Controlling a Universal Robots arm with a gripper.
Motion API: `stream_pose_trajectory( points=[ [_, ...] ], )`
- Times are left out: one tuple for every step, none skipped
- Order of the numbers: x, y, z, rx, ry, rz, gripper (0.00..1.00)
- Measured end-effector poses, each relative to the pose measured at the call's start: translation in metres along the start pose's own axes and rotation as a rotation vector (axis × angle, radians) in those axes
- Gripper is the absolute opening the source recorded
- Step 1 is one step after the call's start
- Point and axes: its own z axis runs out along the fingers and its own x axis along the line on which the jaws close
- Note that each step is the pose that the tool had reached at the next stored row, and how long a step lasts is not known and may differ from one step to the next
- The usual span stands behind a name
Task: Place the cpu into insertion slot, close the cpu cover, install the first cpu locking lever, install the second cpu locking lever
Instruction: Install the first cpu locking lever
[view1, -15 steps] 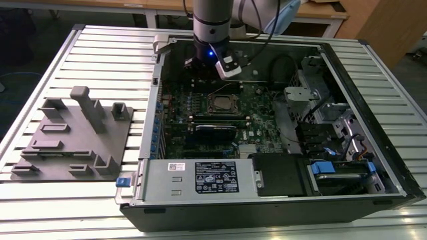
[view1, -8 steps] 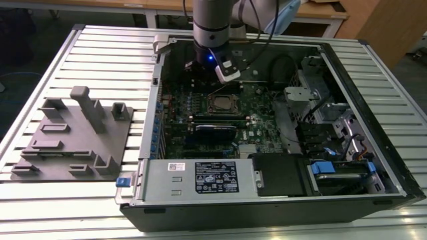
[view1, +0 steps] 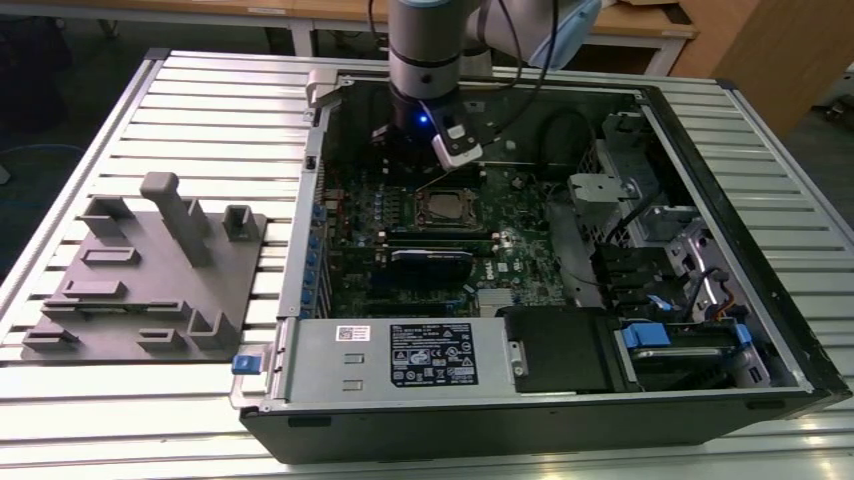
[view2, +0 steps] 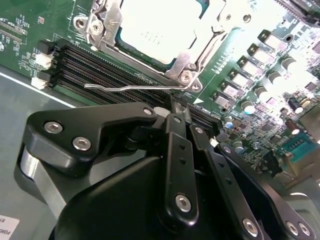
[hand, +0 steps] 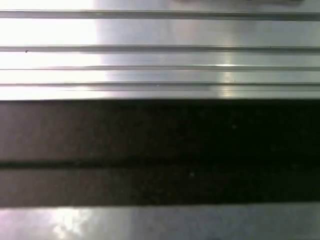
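Case (view1: 534, 430) seen from high in exterior view, insertion slot (view1: 423, 210) shared with close second wrist view, first wrist view near ribbed metal (hand: 160, 35).

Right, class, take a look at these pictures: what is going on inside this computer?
A robot arm reaches down into an open computer case standing on a slatted metal table. In the second wrist view, the cpu sits in the insertion slot with the cpu cover lying down around it. The gripper is close to a thin wire locking lever running along one side of the socket. Whether that lever is latched cannot be told.
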Motion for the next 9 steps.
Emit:
stream_pose_trajectory(
  points=[
    [-0.0004,0.0,0.0001,-0.0015,0.0001,0.0,0.11],
    [-0.0008,0.0001,0.0002,-0.0035,0.0002,0.0,0.11],
    [-0.0014,0.0001,0.0003,-0.0057,0.0002,0.0,0.11],
    [-0.002,0.0001,0.0003,-0.008,0.0004,0.0,0.11],
    [-0.0026,0.0001,0.0004,-0.0096,0.0003,0.0,0.11],
    [-0.0031,0.0001,0.0004,-0.01,0.0004,0.0,0.11],
    [-0.0033,0.0001,0.0004,-0.01,0.0004,0.0,0.11],
    [-0.0034,0.0001,0.0004,-0.01,0.0004,0.0,0.11],
    [-0.0038,0.0001,0.0006,-0.0095,0.0005,0.0,0.11]
  ],
)
